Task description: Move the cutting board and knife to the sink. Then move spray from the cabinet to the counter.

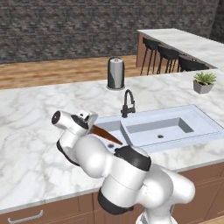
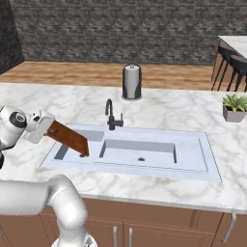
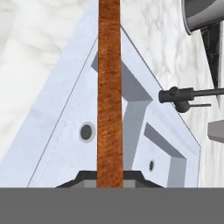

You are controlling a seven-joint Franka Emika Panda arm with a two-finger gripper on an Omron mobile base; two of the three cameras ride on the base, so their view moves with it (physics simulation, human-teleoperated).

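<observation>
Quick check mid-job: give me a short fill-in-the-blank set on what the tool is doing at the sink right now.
1. The tool is shut on the ____.
2. The cutting board hangs tilted over the ____ end of the sink, as the right base view shows it.
3. Behind the black faucet stands a paper towel holder, and a potted ____ sits on the counter to the right.

Missing words: cutting board; left; plant

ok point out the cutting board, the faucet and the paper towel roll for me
cutting board point(image 2: 70, 137): right base view, middle of its tilted top face.
faucet point(image 2: 111, 116): right base view, on the black upright neck.
paper towel roll point(image 1: 116, 73): left base view, middle of the grey roll.
</observation>
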